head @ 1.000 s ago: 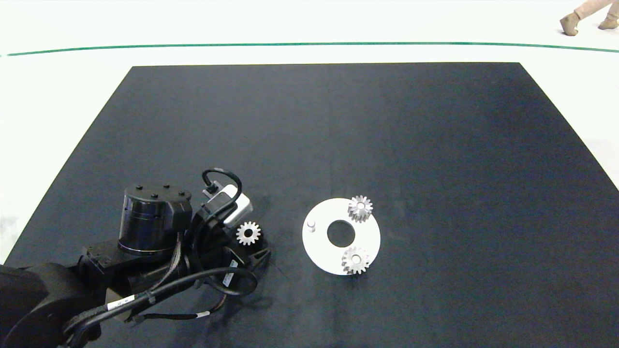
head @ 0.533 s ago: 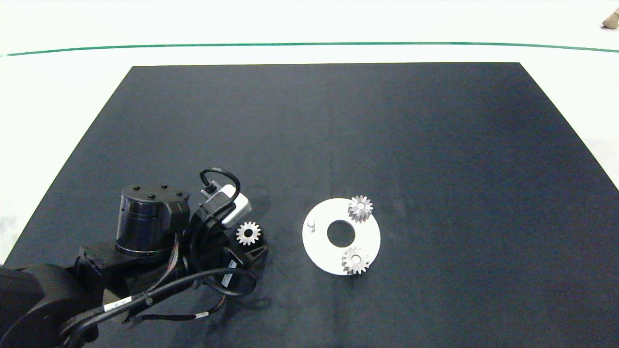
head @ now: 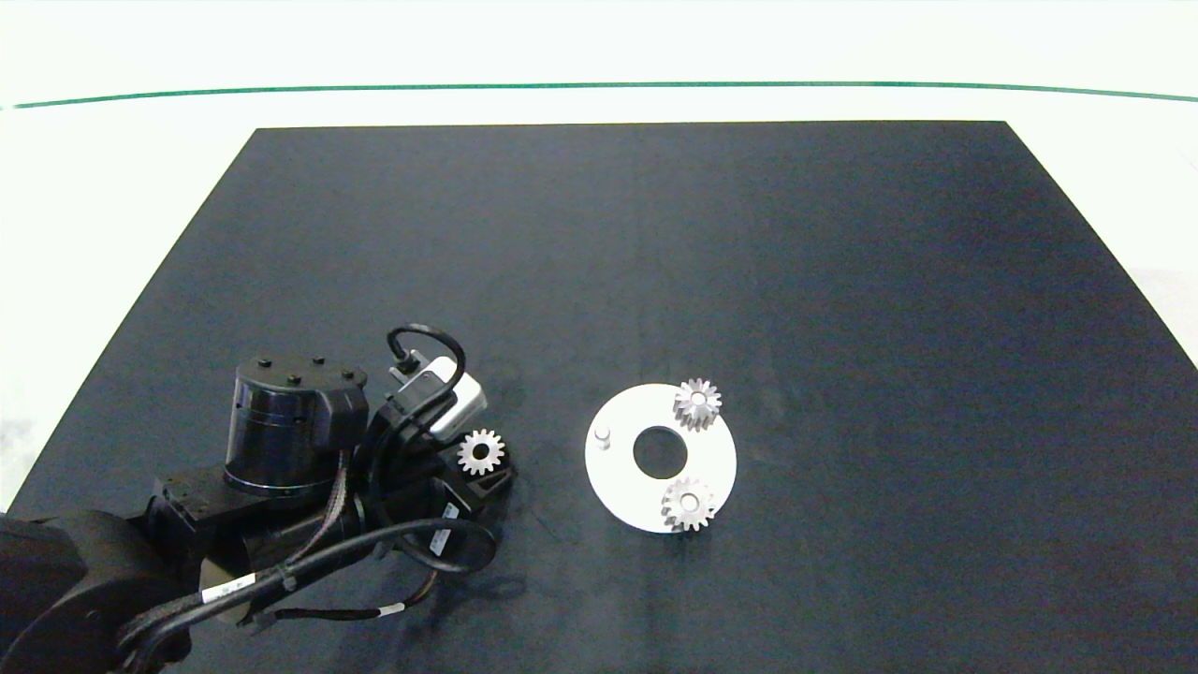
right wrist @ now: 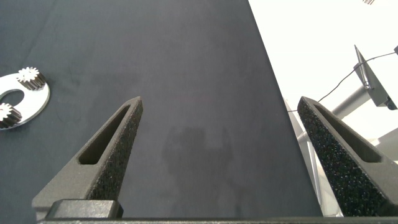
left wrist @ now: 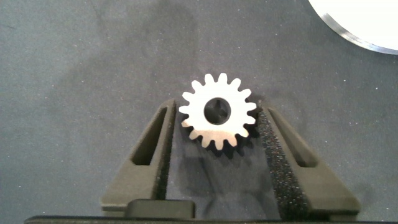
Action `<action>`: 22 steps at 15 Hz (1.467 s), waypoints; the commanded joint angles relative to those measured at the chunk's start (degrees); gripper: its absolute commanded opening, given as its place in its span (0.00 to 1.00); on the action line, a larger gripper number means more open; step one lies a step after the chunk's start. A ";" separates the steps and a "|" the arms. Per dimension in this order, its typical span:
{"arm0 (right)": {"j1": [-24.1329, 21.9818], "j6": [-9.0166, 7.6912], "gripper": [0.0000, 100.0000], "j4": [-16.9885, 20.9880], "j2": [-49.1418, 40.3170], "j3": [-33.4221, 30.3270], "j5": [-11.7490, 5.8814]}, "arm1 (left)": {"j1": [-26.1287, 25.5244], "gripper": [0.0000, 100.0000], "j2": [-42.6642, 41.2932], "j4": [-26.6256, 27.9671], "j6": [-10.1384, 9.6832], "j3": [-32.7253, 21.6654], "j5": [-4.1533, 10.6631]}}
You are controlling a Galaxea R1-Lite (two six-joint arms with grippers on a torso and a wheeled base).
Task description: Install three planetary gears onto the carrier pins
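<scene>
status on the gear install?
Left gripper open around third gear on mat. Right gripper open, parked off to the side. Two gears seated; one pin bare. Path clear.

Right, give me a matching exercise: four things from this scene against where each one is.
Things:
1. loose gear
2. bare pin
3. far gear
4. right gripper

Places:
A. on the disc, nothing on it
B. open above bare mat
C. between the left gripper fingers
D. on a pin at the disc's far edge

Pairs: 1-C, 2-A, 3-D, 4-B
</scene>
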 commanded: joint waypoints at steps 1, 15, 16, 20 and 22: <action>0.03 -0.04 1.00 0.15 0.23 0.02 -0.15 | 0.00 0.45 -0.11 -0.22 0.10 -0.02 0.04; -0.23 -0.22 1.00 0.06 0.23 -0.59 -0.15 | -0.71 0.17 -3.80 -0.39 0.45 1.04 -0.40; -0.23 -0.22 1.00 0.06 0.15 -0.68 -0.15 | -1.24 0.16 -5.39 0.66 0.72 0.69 -0.40; -0.23 -0.22 1.00 0.06 0.06 -0.59 -0.15 | -7.74 0.16 -9.25 5.15 0.63 -2.04 1.62; -0.32 -0.22 1.00 0.06 -0.03 -0.59 -0.15 | -12.57 0.16 -9.34 7.08 0.54 -4.67 5.40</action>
